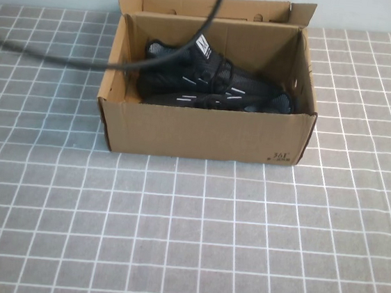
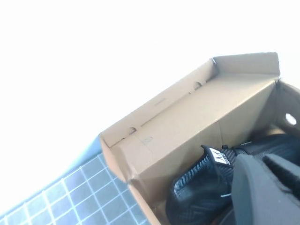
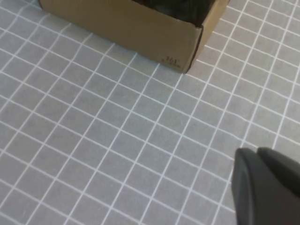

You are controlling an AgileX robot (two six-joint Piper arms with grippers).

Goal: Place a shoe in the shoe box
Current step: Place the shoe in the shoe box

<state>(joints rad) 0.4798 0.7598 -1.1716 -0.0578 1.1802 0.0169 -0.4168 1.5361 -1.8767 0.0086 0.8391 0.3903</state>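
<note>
On the tiled counter (image 1: 192, 244), the box (image 1: 204, 130) stands open, flap back, both black shoes lying side by side inside. The nearer shoe (image 1: 221, 100) rests along the front wall. Placement looks done; what remains, by appearances, is drawing the arms clear. The left tool (image 2: 265, 190) hangs over the box's interior, the right tool (image 3: 265, 187) above bare counter near the box's printed corner; both are shut, holding nothing.
</note>
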